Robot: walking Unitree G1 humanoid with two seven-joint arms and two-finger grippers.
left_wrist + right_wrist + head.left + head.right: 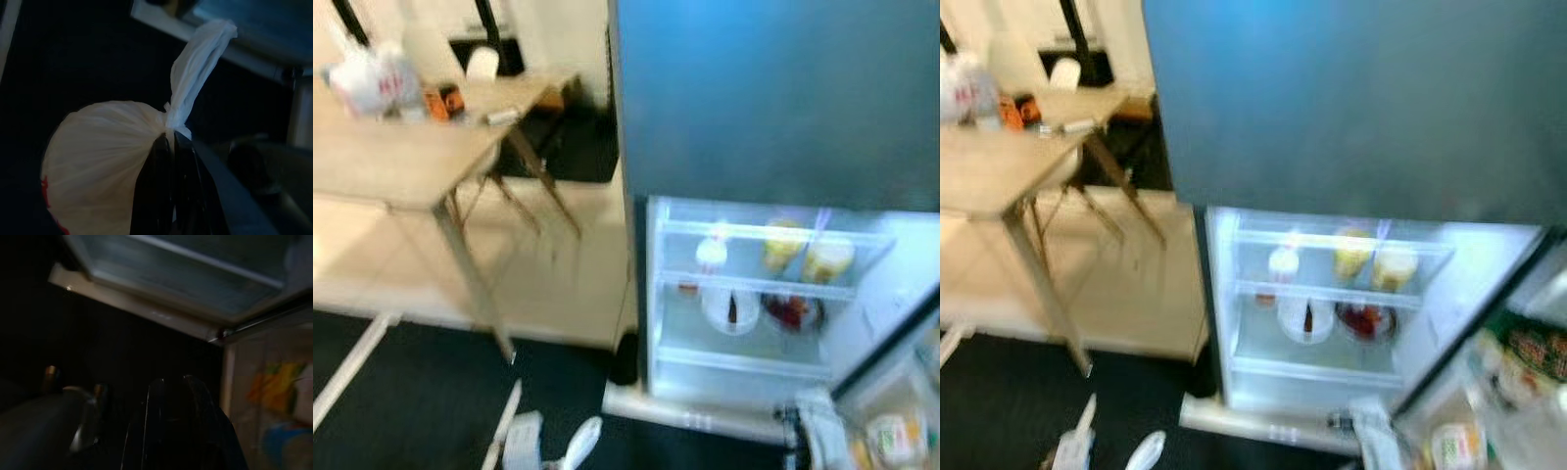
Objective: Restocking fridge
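Observation:
The fridge [773,98] stands ahead with its lower compartment [754,294] open and lit. On its shelves are a white bottle [712,253], two yellow tubs [783,243], a white bowl [731,311] and a red item [790,311]. My left gripper [171,139] is shut on the knot of a white plastic bag [102,161], which hangs low over the dark floor in front of the fridge; its tied tail [582,441] pokes up at the bottom of the left eye view. My right gripper [171,382] hangs in the dark near the fridge's base.
The open fridge door [901,411] stands at the lower right with packets in its rack. A wooden table [401,157] at the left carries bags and small items. Pale tiled floor lies between table and fridge. The views are blurred.

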